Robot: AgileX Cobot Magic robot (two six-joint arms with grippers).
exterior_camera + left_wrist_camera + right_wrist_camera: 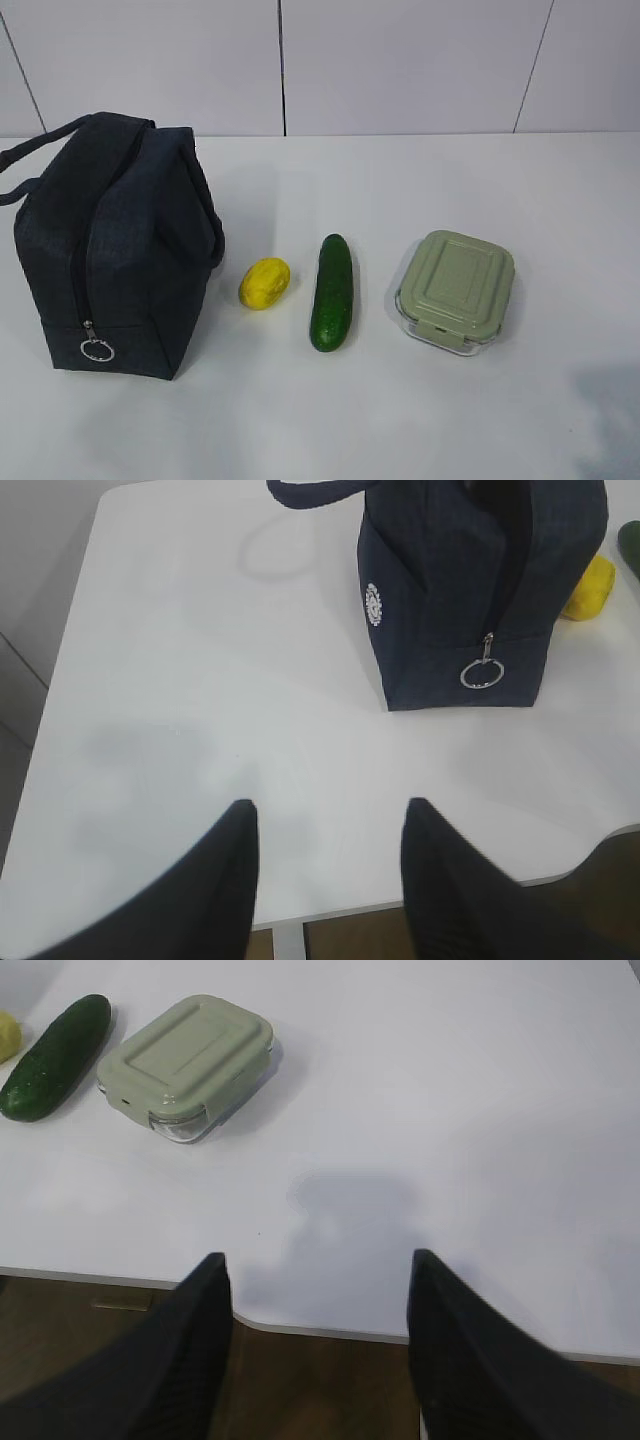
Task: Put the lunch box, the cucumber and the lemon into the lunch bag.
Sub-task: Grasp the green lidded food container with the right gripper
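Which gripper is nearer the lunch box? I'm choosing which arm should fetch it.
Right. The right gripper hovers off the table edge nearest the lunch box; the left gripper faces the lunch bag.

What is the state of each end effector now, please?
Left end effector: open, holding nothing, above bare table near the bag.
Right end effector: open, holding nothing, apart from the box.

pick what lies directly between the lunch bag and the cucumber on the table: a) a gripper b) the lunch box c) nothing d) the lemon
d, since in the exterior view the lemon sits on the table just right of the lunch bag and left of the cucumber, while the lunch box lies beyond the cucumber on the far right.
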